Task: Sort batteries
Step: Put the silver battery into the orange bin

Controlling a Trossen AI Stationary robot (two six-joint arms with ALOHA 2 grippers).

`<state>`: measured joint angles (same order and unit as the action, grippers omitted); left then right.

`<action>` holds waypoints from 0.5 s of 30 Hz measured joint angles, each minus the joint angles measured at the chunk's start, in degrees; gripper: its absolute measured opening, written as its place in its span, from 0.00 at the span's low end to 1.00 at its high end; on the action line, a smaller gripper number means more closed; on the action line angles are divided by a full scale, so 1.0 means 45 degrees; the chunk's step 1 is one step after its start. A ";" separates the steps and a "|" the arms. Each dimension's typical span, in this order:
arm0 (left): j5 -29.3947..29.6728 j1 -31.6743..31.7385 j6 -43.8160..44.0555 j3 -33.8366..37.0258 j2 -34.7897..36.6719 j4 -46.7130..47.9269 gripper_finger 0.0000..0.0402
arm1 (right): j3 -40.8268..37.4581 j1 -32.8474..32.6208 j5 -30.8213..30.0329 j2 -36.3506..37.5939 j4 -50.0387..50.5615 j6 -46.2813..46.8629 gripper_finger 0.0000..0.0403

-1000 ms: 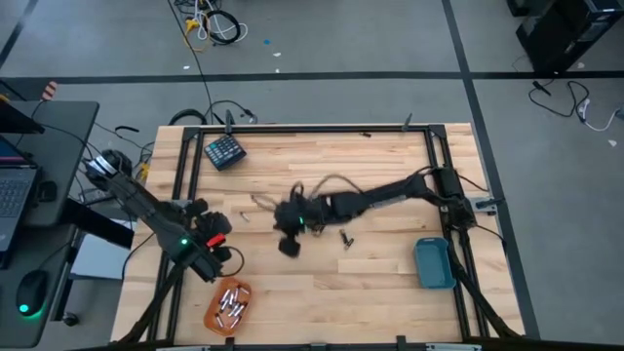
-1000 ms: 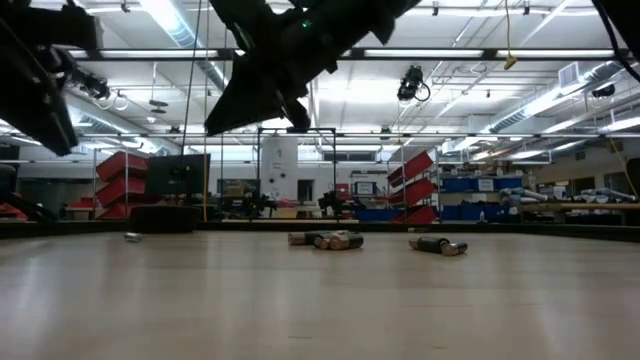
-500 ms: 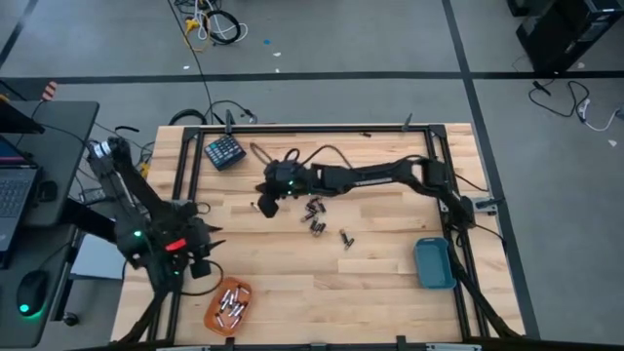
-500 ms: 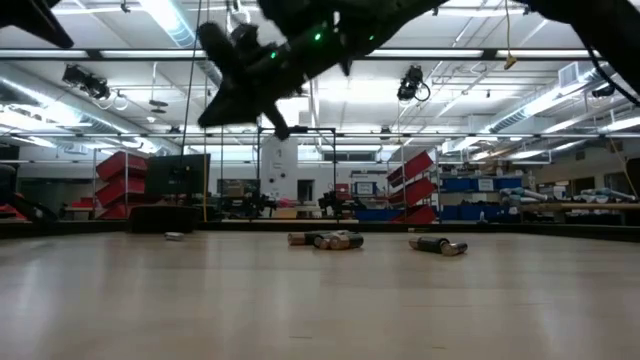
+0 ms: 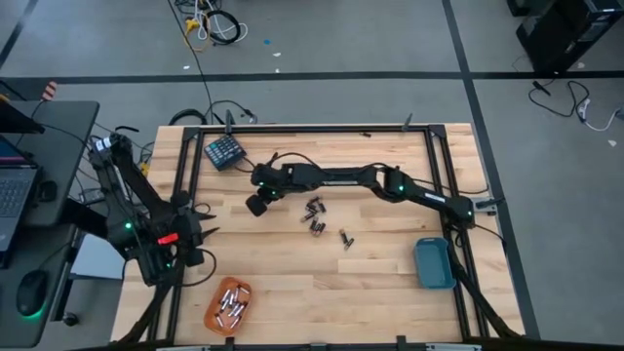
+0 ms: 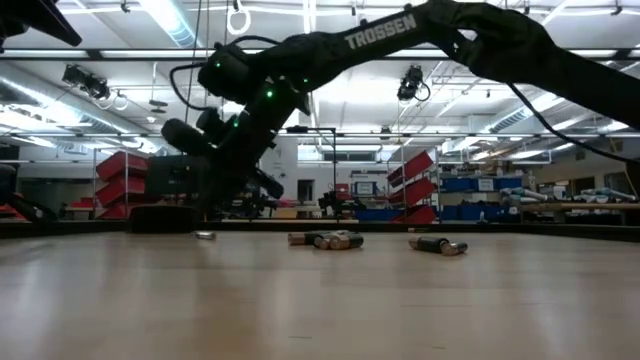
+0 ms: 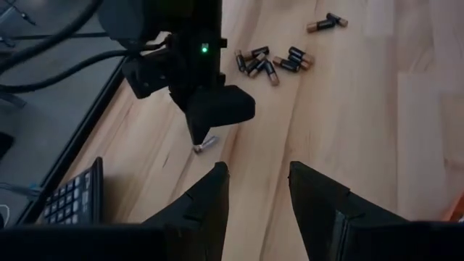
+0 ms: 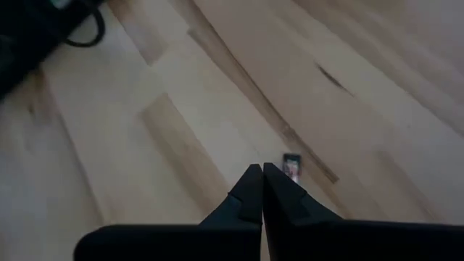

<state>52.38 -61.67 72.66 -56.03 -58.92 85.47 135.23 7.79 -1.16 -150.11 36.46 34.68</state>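
Observation:
Loose batteries [image 5: 312, 211] lie scattered mid-table on the wood, with a few more [image 5: 344, 237] nearer the front. One lone battery [image 7: 205, 145] lies to their left. My right gripper [image 5: 255, 206] reaches across the table and points slanting down, shut, its tips [image 8: 255, 181] just short of that lone battery [image 8: 292, 165]. My left gripper [image 7: 257, 181] hangs open and holds nothing above the table's left edge [image 5: 198, 234]. An orange tray [image 5: 227, 304] at the front left holds several batteries.
A blue tray [image 5: 434, 263] stands at the front right. A dark teal keypad block [image 5: 224, 151] lies at the far left. A black frame [image 5: 302, 128] runs round the tabletop. Bare wood lies between the two trays.
My right gripper has swung from mid-table toward the left edge and sunk low over the wood, rolling as it went. My left gripper has risen near the table's left edge. The lone battery has shifted rightward along the table in the low view.

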 joint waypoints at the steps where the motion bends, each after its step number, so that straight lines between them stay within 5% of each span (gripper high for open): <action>1: -0.0038 0.0000 0.0005 0.0000 0.0000 0.0005 0.35 | -0.0155 0.0000 -0.0072 -0.0032 -0.0190 -0.0108 0.00; 15: 0.0008 0.0000 -0.0022 0.0005 -0.0015 0.0048 0.35 | -0.0440 0.0144 -0.2443 0.0031 0.0979 -0.0580 0.00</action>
<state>52.41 -61.67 72.57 -56.01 -58.98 85.69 133.25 8.44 -12.15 -149.97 40.87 32.07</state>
